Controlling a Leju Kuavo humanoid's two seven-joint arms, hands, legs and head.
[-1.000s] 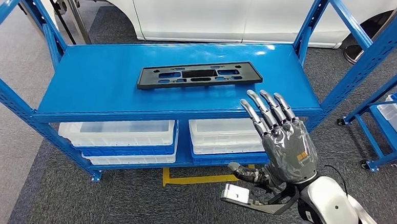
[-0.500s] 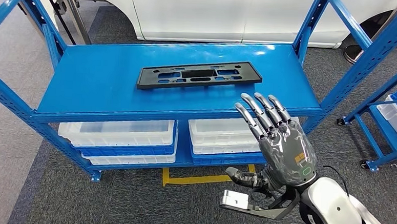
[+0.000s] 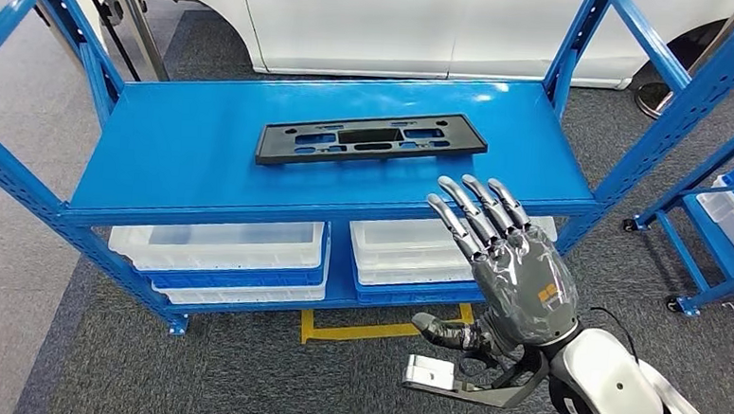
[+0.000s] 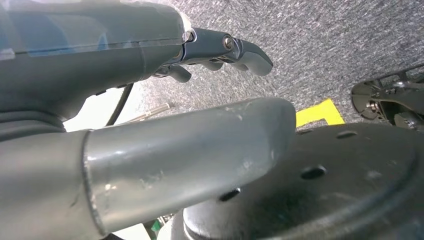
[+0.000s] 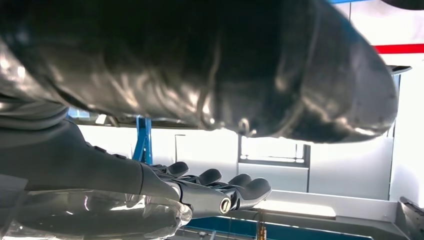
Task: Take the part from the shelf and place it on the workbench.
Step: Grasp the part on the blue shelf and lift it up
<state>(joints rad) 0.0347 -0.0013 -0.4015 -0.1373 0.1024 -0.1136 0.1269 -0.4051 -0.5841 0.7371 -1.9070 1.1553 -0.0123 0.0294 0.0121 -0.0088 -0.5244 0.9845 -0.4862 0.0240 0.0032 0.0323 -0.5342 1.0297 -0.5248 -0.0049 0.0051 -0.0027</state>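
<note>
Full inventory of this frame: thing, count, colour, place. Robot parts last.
Flat black plastic part with cut-outs: one, black, lying on the top shelf board, apart from the hand.
Blue metal shelf rack: one, blue, straight ahead.
Clear plastic bins: several, translucent white, stacked on the lower shelf.
Second blue rack: one, blue, far right, partly cut off.
White car body: one, white, behind the rack.
Yellow floor marking: one, yellow, on grey carpet under the rack.
Right hand: one, grey, raised in front of the shelf edge, fingers extended, holding nothing.
Left hand: one, grey, above the carpet, holding nothing.
</note>
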